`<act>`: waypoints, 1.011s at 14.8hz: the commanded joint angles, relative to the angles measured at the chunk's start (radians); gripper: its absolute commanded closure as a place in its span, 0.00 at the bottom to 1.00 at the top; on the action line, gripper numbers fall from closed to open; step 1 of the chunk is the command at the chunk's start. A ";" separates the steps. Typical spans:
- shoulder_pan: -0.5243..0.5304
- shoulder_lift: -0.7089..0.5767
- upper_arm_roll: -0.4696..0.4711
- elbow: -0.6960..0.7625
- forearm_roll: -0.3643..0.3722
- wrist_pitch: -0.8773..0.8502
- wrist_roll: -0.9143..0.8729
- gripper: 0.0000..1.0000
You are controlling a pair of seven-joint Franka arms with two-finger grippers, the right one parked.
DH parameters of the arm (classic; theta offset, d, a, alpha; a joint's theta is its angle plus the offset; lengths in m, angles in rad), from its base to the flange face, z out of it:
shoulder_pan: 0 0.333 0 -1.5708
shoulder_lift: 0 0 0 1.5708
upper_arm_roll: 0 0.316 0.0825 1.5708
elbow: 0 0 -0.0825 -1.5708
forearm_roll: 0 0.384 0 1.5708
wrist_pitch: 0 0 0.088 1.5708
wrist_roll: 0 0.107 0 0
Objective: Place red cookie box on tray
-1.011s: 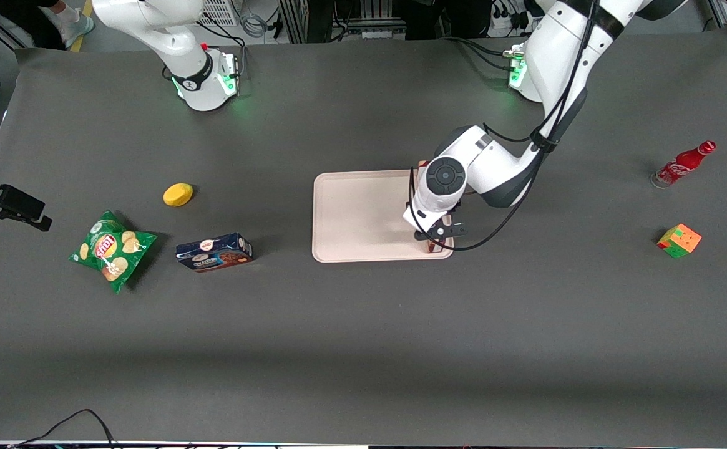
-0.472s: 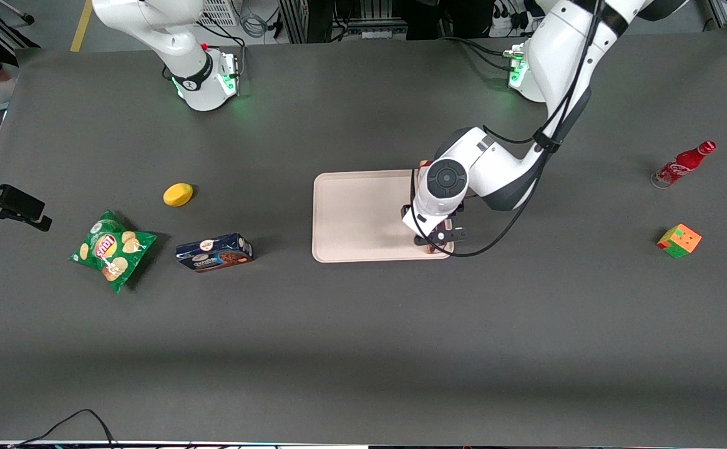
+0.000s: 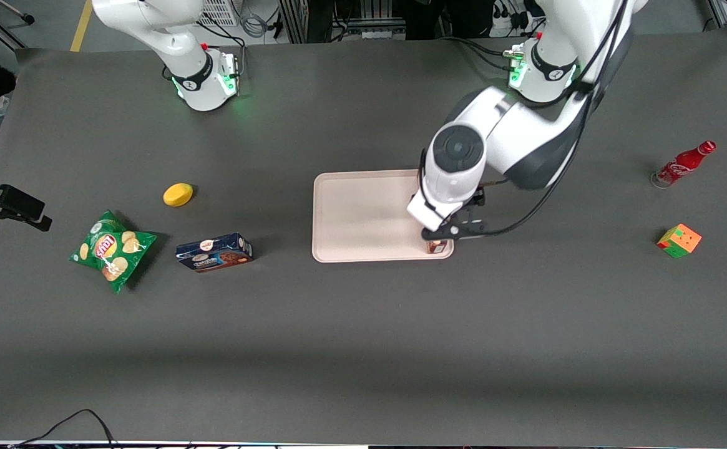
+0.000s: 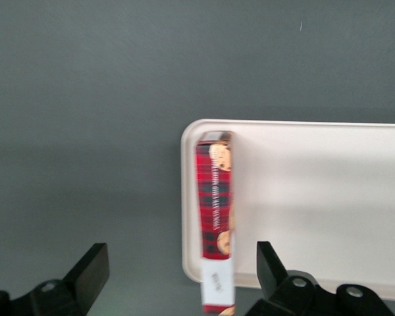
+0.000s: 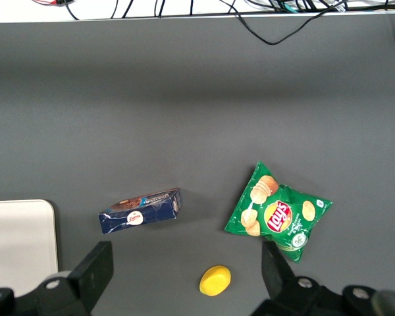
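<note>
I have the red cookie box (image 4: 215, 220) lying on its narrow side in the tray (image 3: 357, 215), pressed along the tray's short edge on the working arm's end, with its white label end at the tray corner farthest from the front camera. From the front, only the other end of the box (image 3: 438, 247) shows under the arm. In the wrist view the label end seems to reach the tray's rim, and I cannot tell whether it rests on the rim or sits just inside it.

The gripper (image 4: 181, 280) hangs above the box with its fingers (image 4: 85, 273) spread wide, one on each side and well apart from the carton, gripping nothing. From the front view it (image 3: 447, 229) sits over the tray corner nearest the front camera.

I judge the step in hand to be the release and retreat. To do it well is to lift straight up, keeping the fingers spread as they are, so neither pad brushes the tall thin carton; standing on its narrow side it looks easy to tip, and a nudge outward could send it over the low rim onto the table. The fingertips are already plainly above the box's top edge, so I can swing the arm away toward its own end of the table.
</note>
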 commanded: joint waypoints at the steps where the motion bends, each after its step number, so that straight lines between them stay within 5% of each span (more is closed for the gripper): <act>1: 0.053 -0.189 0.039 -0.025 -0.003 -0.122 0.226 0.00; 6: 0.055 -0.420 0.291 -0.099 -0.032 -0.180 0.655 0.00; 9: 0.053 -0.443 0.474 -0.101 -0.099 -0.167 0.745 0.00; 15: 0.165 -0.434 0.495 -0.102 -0.092 -0.123 0.891 0.00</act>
